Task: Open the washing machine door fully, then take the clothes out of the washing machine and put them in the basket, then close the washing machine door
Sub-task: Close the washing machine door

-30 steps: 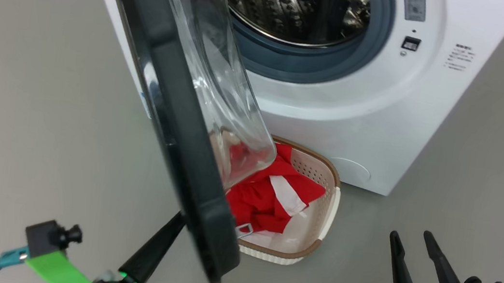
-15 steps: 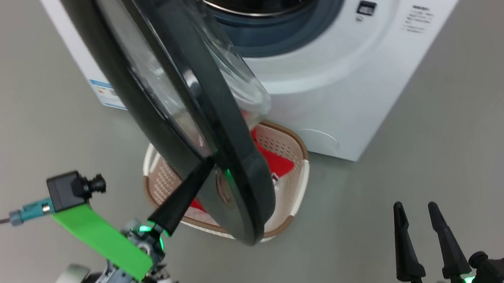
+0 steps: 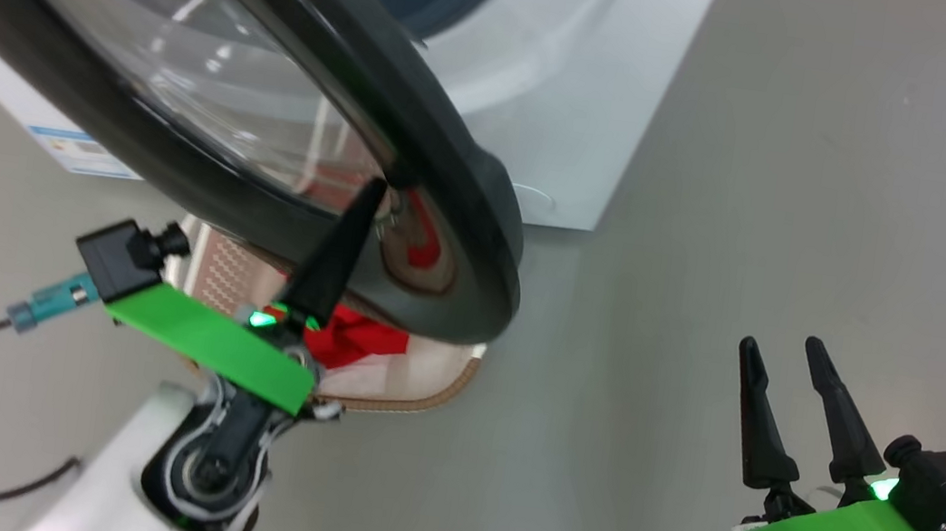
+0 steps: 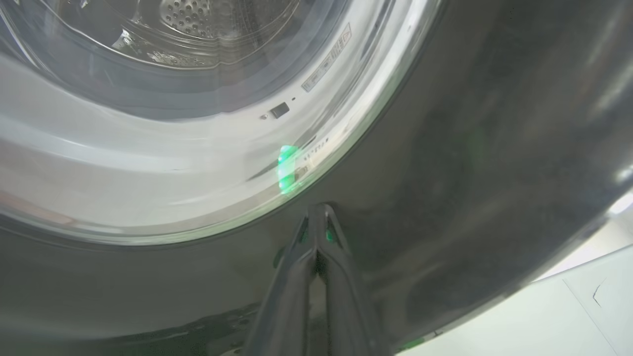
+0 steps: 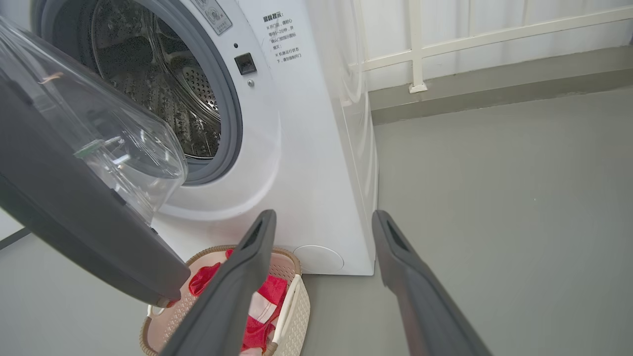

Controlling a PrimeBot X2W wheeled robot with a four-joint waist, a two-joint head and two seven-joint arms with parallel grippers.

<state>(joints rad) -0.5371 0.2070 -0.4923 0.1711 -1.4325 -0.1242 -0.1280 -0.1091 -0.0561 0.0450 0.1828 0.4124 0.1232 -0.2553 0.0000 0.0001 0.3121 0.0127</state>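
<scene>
Clenched left end effector (image 3: 371, 193) presses its tips on the black rim of the washing machine door (image 3: 485, 240), which stands half-swung before the washing machine (image 3: 570, 86). The right end effector (image 3: 780, 344) hangs released and empty. A steady push near the rim's free edge, clear of the glass, should latch it. One basket (image 3: 414, 402) at the washing machine's foot holds one heap of red clothes (image 3: 354, 337). There is one door and one drum (image 5: 163, 99).

Grey floor (image 3: 815, 164) — white railing (image 5: 415, 44) (on a low kerb (image 5: 494, 86)) behind.
</scene>
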